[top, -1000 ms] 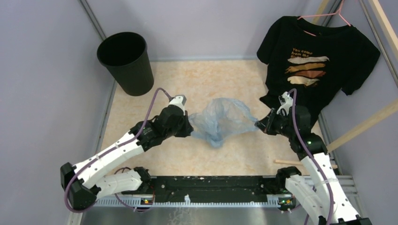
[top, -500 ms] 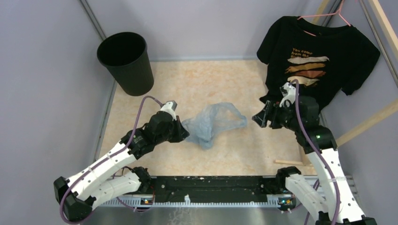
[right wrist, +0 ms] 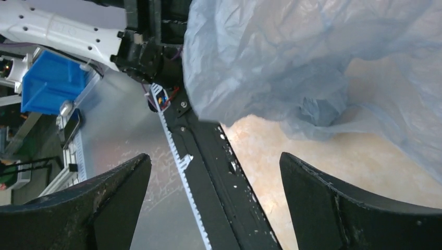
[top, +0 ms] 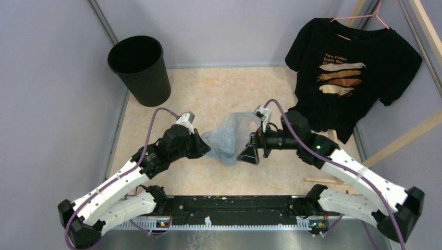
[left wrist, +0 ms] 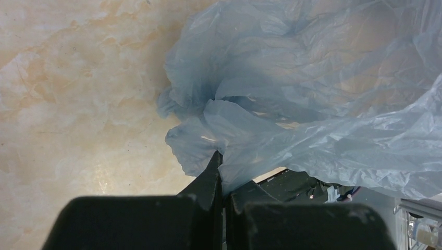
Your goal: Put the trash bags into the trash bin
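The light-blue crinkly trash bag (top: pixel 228 136) hangs bunched over the middle of the marbled table. My left gripper (top: pixel 206 148) is shut on its left edge; in the left wrist view the film (left wrist: pixel 312 88) is pinched between the closed fingertips (left wrist: pixel 215 169). Beside the bag's right side, my right gripper (top: pixel 248 154) points left and stands wide open. Its fingers (right wrist: pixel 122 192) hold nothing, and the bag (right wrist: pixel 281 57) hangs just ahead of them. Upright at the back left corner stands the round black trash bin (top: pixel 139 67), far from both grippers.
A black printed T-shirt (top: pixel 350 73) hangs on a hanger at the back right. Wooden slats (top: pixel 401 138) lean at the right. The black base rail (top: pixel 234 203) runs along the near edge. Grey walls close in the left side and the back.
My right gripper opened, let go of the bag and swung left and nearer, to the bag's right side. The bag slumped into a bunch. My left gripper barely moved.
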Action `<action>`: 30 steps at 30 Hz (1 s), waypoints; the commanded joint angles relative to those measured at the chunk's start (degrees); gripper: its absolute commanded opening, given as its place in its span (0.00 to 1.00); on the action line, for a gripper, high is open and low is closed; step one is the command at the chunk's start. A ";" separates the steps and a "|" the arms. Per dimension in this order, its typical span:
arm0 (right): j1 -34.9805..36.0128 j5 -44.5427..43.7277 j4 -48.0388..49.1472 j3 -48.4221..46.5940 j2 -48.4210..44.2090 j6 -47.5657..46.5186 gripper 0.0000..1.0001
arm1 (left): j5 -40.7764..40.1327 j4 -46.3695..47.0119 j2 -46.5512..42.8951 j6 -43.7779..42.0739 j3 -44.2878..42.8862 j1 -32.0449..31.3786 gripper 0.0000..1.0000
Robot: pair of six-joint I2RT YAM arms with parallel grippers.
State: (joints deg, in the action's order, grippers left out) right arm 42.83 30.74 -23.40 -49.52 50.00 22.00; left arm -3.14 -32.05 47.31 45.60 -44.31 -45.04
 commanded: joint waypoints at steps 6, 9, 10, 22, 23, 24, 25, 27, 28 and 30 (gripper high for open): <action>4.39 -11.64 19.39 -6.04 23.51 4.82 0.71 | 2.42 2.13 -0.32 -0.05 -0.40 0.21 0.00; 4.71 -13.32 30.11 -5.15 30.73 10.90 0.43 | 2.83 1.59 -1.23 -0.37 -0.36 0.21 0.00; 5.05 -14.37 32.92 -5.07 33.22 12.89 0.32 | 2.78 1.49 -1.75 -0.45 -0.34 0.21 0.00; 8.50 -31.11 33.55 -16.51 57.78 23.20 0.17 | 0.53 2.45 -6.72 1.32 2.69 0.21 0.00; 8.52 -33.14 32.15 -16.13 57.13 22.51 0.17 | 0.55 2.43 -7.38 1.55 3.07 0.21 0.00; 8.38 -35.12 30.17 -15.70 56.23 21.42 0.17 | 0.70 2.36 -8.18 1.80 3.53 0.21 0.00; 8.24 -37.45 27.95 -15.45 55.27 20.23 0.17 | 0.76 2.22 -8.87 2.11 4.03 0.21 0.00; 8.28 -42.51 22.67 -14.87 52.31 17.75 0.17 | 0.76 2.08 -10.53 2.82 5.00 0.21 0.00; 8.27 -44.75 20.35 -14.24 50.54 16.52 0.17 | 0.72 2.09 -11.28 3.23 5.41 0.21 0.00; 8.23 -49.33 17.11 -12.18 46.54 14.49 0.18 | 0.59 2.10 -12.83 4.25 6.00 0.21 0.00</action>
State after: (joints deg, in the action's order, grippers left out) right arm 51.16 -6.07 1.43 -62.96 105.58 41.32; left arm -1.83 -31.00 37.52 47.64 -39.51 -44.97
